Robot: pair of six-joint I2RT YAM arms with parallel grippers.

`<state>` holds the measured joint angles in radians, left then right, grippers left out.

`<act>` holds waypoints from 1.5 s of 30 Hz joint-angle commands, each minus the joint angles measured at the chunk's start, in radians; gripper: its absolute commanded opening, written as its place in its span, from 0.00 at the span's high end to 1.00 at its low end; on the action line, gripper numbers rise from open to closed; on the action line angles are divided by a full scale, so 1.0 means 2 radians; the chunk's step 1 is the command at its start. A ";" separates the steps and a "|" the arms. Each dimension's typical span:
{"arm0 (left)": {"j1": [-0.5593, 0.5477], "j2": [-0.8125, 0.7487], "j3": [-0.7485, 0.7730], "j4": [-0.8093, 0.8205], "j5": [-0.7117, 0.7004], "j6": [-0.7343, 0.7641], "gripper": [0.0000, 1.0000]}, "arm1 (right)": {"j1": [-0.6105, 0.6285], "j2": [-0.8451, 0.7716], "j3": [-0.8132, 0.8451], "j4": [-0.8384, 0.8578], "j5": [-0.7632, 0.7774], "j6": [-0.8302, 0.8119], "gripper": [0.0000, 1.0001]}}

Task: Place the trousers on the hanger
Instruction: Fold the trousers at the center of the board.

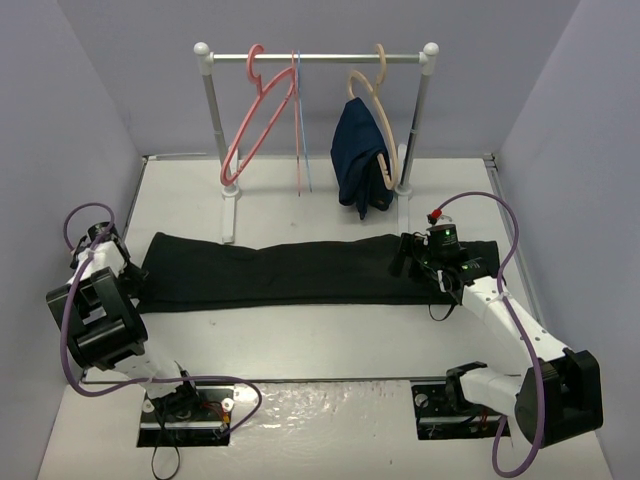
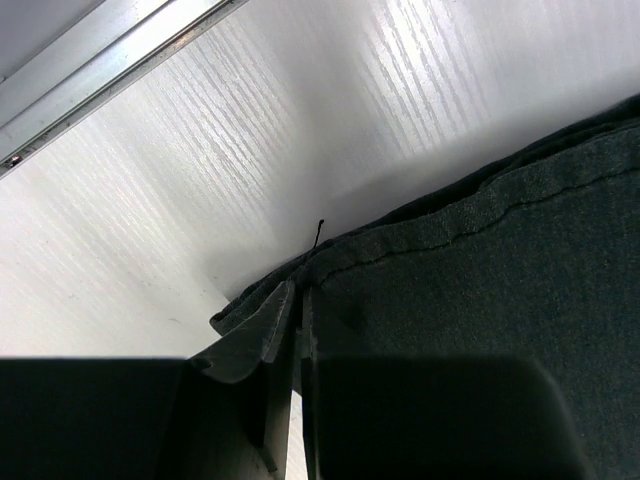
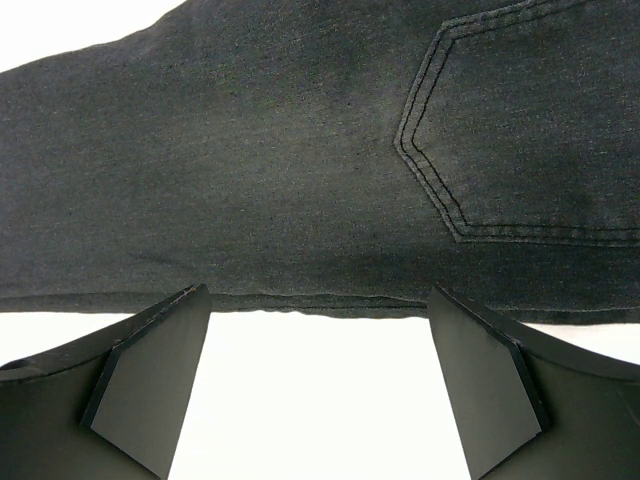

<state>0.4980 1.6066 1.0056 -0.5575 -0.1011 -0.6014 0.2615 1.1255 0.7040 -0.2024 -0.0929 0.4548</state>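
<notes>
Two arms meet the black trousers (image 1: 290, 270), which lie flat and lengthwise across the middle of the white tabletop (image 1: 300, 340), one end near its left edge and the other near its right edge.

At the left end, my left pincer (image 1: 135, 283) is clamped on the fabric. Its wrist view shows a fold of the trousers' hemmed corner (image 2: 265, 325) pinched between the closed jaws, with bare tabletop beyond it.

At the right end, my right pincer (image 1: 402, 262) stands with its jaws spread wide and nothing between them. From its wrist camera I see the two dark fingers (image 3: 150, 385) apart above the near edge of the cloth, and the double-stitched back pocket (image 3: 540, 130) lies just past them. I cannot tell whether the fingertips touch the fabric.

The salmon-pink hanger (image 1: 255, 110) hangs by its hook on the left part of the rail (image 1: 315, 58), which stands along the tabletop's far edge, well apart from the trousers. It carries nothing. Just to its right on the same rail hangs a thin light-blue hanger (image 1: 303, 120). Toward the rail's right end, a tan hanger (image 1: 375, 110) holds a navy garment (image 1: 362, 160).
</notes>
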 commanded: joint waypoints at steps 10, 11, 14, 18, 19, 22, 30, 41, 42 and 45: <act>-0.002 -0.113 0.094 -0.091 0.018 -0.021 1.00 | -0.003 0.000 0.017 0.006 0.016 -0.002 0.12; -0.002 -0.116 0.095 -0.093 0.018 -0.025 1.00 | -0.004 0.001 0.018 0.006 0.016 -0.002 0.12; -0.001 -0.151 0.094 -0.130 0.011 -0.030 1.00 | -0.005 0.002 0.020 0.005 0.017 -0.002 0.12; 0.000 -0.201 0.063 -0.162 -0.017 -0.031 1.00 | -0.006 0.002 0.022 0.005 0.017 -0.002 0.12; 0.000 -0.213 0.043 -0.159 -0.028 -0.031 1.00 | -0.006 0.002 0.022 0.005 0.017 -0.002 0.12; 0.001 -0.221 -0.007 -0.142 -0.047 -0.040 1.00 | -0.007 0.008 0.023 0.005 0.018 -0.002 0.12; 0.016 -0.176 -0.052 -0.065 -0.079 -0.069 0.76 | -0.009 0.017 0.028 0.006 0.020 0.007 0.12; -0.148 -0.218 -0.002 -0.027 -0.056 -0.040 0.36 | 0.002 0.086 0.054 0.048 0.021 0.024 0.12; -0.155 -0.217 -0.009 -0.009 -0.049 -0.038 0.36 | 0.002 0.094 0.054 0.054 0.022 0.025 0.13; -0.159 -0.190 -0.028 0.038 -0.026 -0.034 0.36 | 0.000 0.119 0.049 0.063 0.027 0.032 0.13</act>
<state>0.1878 1.1898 0.9620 -0.6238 -0.1785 -0.6922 0.2569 1.3114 0.7731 -0.1422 -0.0661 0.4915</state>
